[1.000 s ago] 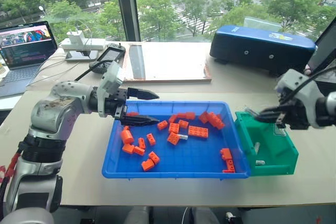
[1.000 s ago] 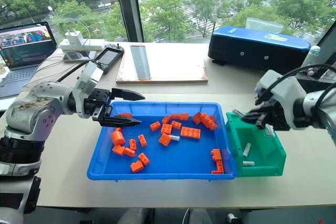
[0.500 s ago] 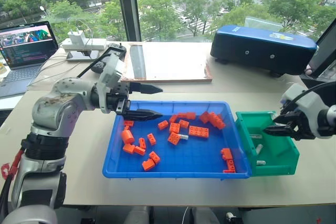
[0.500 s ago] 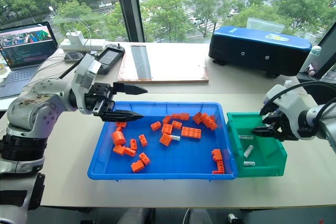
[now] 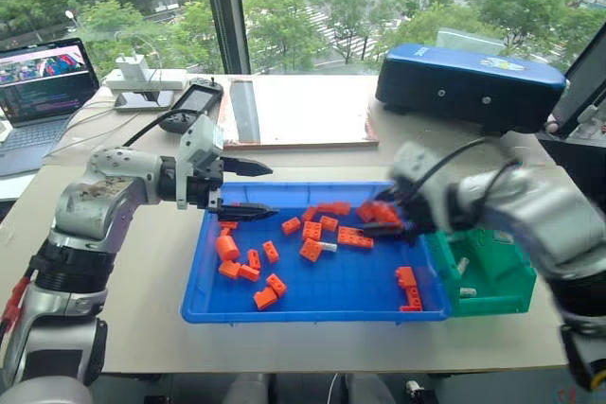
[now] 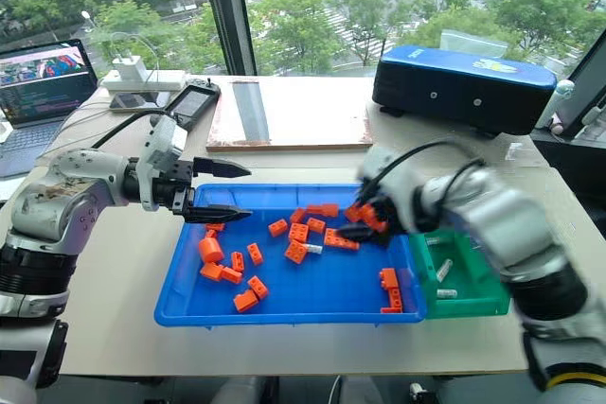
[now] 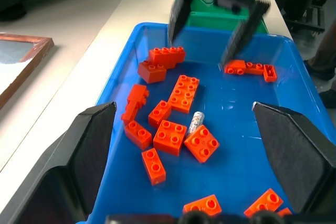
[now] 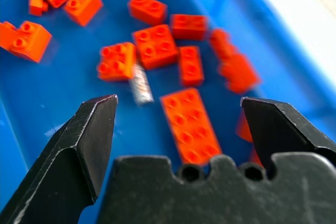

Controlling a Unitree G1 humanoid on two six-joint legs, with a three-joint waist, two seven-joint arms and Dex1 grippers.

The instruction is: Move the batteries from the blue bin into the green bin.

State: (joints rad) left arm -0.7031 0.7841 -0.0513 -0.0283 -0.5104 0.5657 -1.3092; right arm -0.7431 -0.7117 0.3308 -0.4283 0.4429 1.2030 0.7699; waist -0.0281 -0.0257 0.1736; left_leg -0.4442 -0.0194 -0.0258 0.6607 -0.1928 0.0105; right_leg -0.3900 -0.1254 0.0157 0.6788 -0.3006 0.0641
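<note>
right gripper (image 5: 386, 216), apparently empty, gapes over blue bin (image 5: 312, 307).

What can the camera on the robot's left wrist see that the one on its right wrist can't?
Left wrist camera: the green bin beyond the blue bin's far end, the bare tabletop beside it, and the right gripper hanging open over the bricks.

Right wrist camera: that gripper's own open fingers.

Both: one battery lying among the orange bricks in the blue bin.
</note>
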